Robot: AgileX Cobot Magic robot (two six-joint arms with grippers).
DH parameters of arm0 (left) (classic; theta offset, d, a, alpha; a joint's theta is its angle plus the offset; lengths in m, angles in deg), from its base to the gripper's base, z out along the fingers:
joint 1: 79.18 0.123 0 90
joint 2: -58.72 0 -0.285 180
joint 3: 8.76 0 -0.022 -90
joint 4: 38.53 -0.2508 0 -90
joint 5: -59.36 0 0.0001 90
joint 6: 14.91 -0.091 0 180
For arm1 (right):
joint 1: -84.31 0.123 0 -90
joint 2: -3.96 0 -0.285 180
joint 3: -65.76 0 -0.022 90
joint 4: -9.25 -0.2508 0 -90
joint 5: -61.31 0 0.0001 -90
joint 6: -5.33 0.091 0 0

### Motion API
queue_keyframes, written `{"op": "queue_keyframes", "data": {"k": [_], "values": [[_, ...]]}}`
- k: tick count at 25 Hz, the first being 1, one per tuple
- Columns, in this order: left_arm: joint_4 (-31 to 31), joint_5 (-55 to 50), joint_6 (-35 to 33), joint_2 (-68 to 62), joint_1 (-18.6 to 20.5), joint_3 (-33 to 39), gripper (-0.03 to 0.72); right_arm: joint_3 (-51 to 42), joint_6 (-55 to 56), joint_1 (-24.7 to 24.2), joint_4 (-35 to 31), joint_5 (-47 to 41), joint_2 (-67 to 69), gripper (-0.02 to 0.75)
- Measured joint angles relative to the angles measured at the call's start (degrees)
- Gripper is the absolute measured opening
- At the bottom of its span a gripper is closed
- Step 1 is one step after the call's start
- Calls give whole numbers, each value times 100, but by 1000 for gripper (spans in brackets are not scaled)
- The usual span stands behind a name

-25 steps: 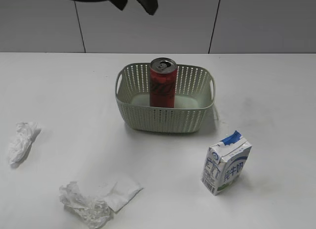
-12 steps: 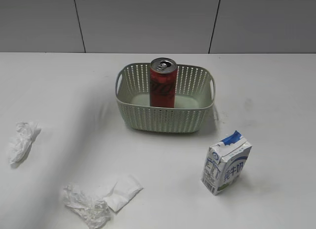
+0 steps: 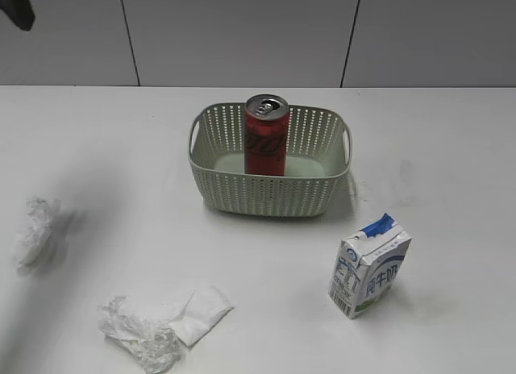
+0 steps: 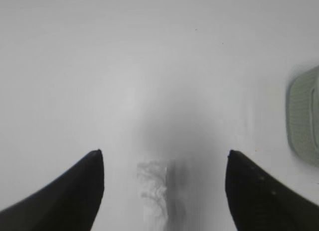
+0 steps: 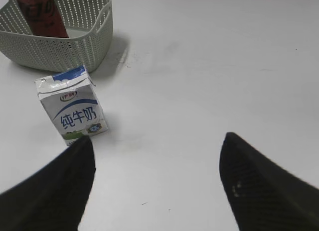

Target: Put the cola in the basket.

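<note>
Both arms' fingers (image 4: pixel 162 191) (image 5: pixel 157 186) apart (empty), cola (image 3: pixel 267 136) upright in basket (image 3: pixel 270 197), white table (image 3: pixel 451 148), grey wall (image 3: pixel 242 35)

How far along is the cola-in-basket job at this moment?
Done, by the look of it: the cola stands upright inside the basket, with nothing gripping it. Nothing is in hand: the left tool is open over the bare table with a crumpled tissue below, and the right tool is open near the milk carton. Nothing appears left.

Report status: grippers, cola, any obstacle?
Left gripper open, empty. Right gripper open, empty. Cola upright inside basket. Nothing in the way.
</note>
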Motion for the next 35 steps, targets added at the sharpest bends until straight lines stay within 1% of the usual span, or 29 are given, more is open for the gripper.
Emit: {"op": "queue_keyframes", "data": {"k": [5, 13, 23, 27, 31, 35], "values": [[-151, 5, -36, 944, 187, 1170, 574, 0, 0, 0, 0, 0, 0, 590], [-141, 65, -65, 2623, 189, 3314, 574, 0, 0, 0, 0, 0, 0, 590], [-103, 386, -65, 4380, 189, 5634, 568, 0, 0, 0, 0, 0, 0, 590], [-31, 484, -65, 5018, 189, 6291, 566, 0, 0, 0, 0, 0, 0, 590], [4, 627, -12, 5645, 189, 6797, 566, 0, 0, 0, 0, 0, 0, 590], [6, 692, 115, 6246, 189, 6956, 566, 0, 0, 0, 0, 0, 0, 590]]}}
